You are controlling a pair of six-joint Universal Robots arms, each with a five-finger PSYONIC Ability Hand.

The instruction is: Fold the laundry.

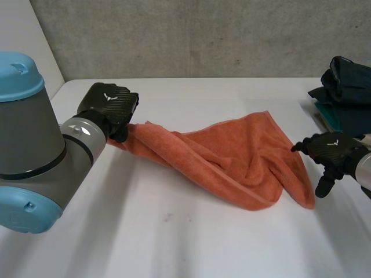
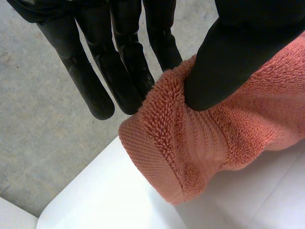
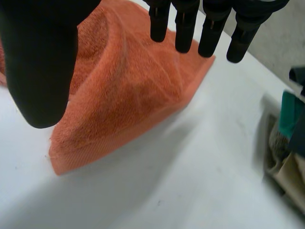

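Two robot arms work at a white table (image 1: 174, 243) under a camera that looks down from between them. Nearest the camera, the left arm (image 1: 35, 145) shows its thick grey joint and light-blue caps.

Beyond it, an orange towel (image 1: 232, 153) lies rumpled across the middle of the table, bunched into long folds. It runs from the left side across to the right.

The left hand (image 1: 110, 107) is clamped on the towel's left end. In the left wrist view, its thumb (image 2: 228, 62) presses into the terry cloth and pinches the hemmed edge against the fingers (image 2: 95, 90). The towel curls round under the thumb.

The right hand (image 1: 333, 152) hangs just beside the towel's near right corner. In the right wrist view its fingers are straight and well apart from the thumb, relaxed and holding nothing. The towel's corner lies on the table under the palm.

Farther back on the right, near the table's edge, sits a pile of folded dark clothes (image 1: 348, 92) in navy and teal. A grey concrete wall (image 1: 203, 35) stands behind the table.
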